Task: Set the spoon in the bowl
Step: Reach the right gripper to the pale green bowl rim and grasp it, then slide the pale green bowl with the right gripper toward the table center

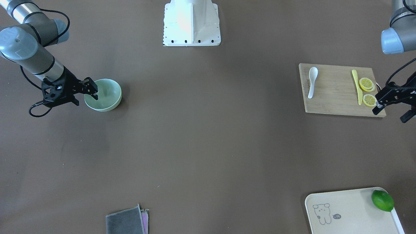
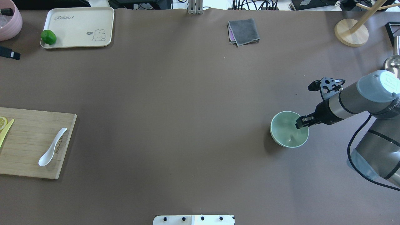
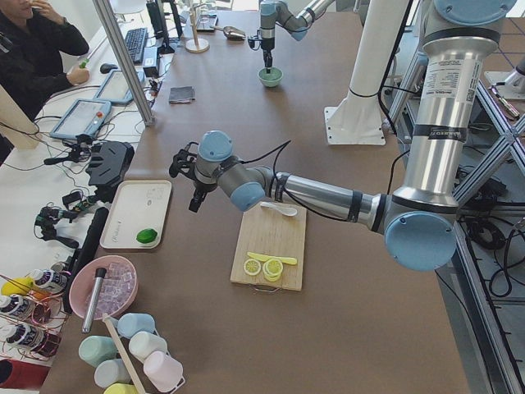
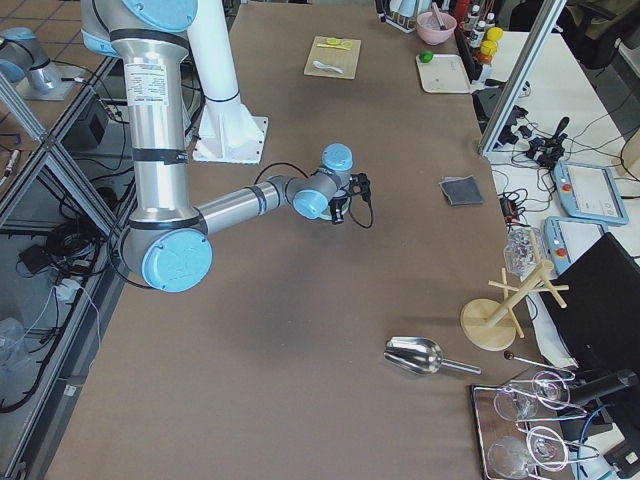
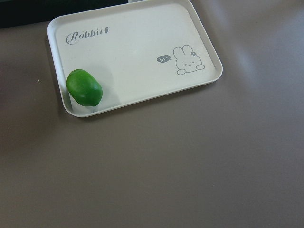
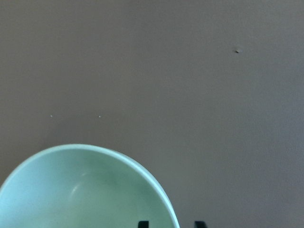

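Two end effectors, both empty | left end effector wide open, small white ceramic soup spoon well apart on bamboo board | right end effector parted astride rim of round mint-green bowl | spoon likely light, rigid, slick, chippable: pinch mid-handle.

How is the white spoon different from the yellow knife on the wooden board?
The spoon is white; the knife is yellow. The spoon has a round scoop; the knife is slim all along. The spoon lies alone; the knife lies beside the lemon slices. Both rest on the wooden board.
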